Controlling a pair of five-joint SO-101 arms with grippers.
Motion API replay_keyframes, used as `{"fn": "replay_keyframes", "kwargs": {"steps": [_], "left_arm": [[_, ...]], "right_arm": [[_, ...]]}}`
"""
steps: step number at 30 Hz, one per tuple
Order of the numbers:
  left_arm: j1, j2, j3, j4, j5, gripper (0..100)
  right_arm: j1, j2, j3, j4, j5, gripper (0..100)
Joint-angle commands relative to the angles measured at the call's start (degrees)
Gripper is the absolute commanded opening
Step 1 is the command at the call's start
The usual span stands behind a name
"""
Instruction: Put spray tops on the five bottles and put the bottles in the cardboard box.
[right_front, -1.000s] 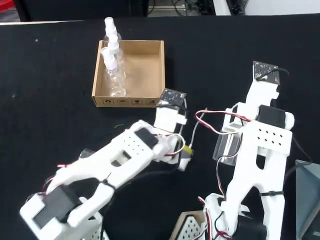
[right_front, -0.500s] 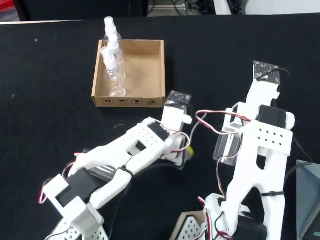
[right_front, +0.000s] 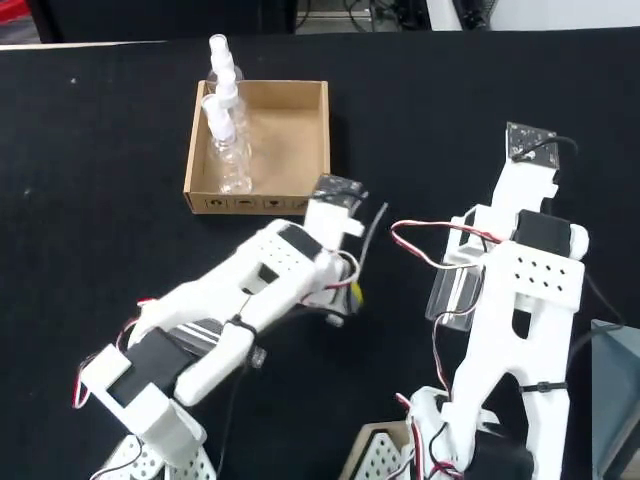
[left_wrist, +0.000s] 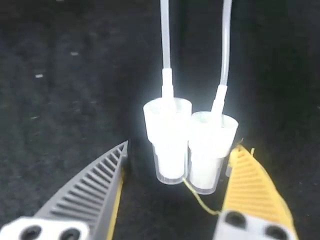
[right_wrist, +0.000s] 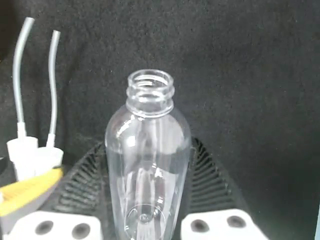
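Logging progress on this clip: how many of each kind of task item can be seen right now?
Bottles with spray tops on: 3
Bottles without a top: 2
Loose spray tops: 2
Cardboard box: 1
Total: 8

The left arm stretches low and slantwise, and the left gripper has its jaws spread apart. The right arm reaches straight ahead, with the right gripper clamped on a bottle.
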Motion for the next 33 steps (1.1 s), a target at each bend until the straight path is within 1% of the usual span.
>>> {"fn": "replay_keyframes", "kwargs": {"steps": [1, 5, 11, 15, 18, 21, 28, 33], "left_arm": [[-3.47, -0.70, -3.03, 0.70, -0.62, 29], [-5.93, -0.97, -2.68, 1.23, -0.70, 29], [-8.84, -0.79, -5.32, 8.00, -0.79, 29], [-11.21, -1.14, -6.20, 10.46, -0.88, 29], [-13.32, -1.23, -6.20, 10.90, -3.69, 29], [-15.69, -1.23, -6.20, 10.90, -4.84, 29], [-22.64, -1.32, -6.81, 10.99, -4.92, 29], [-26.15, -1.32, -9.27, 13.36, -4.84, 29]], "right_arm": [[1.58, -2.86, -0.04, -0.88, -0.44, 1.1], [1.58, -3.21, 0.48, -0.97, -0.44, 1.1], [1.58, -3.21, 1.01, -1.23, -0.35, 1.1], [1.58, -3.21, 1.01, -1.32, -0.35, 1.1], [1.58, -3.21, 1.01, -1.32, -0.35, 1.1], [1.58, -3.21, 1.10, -1.32, -0.35, 1.1], [1.58, -3.21, 1.10, -1.32, -0.35, 1.1], [1.49, -3.21, 1.10, -1.32, -0.35, 1.1]]}}
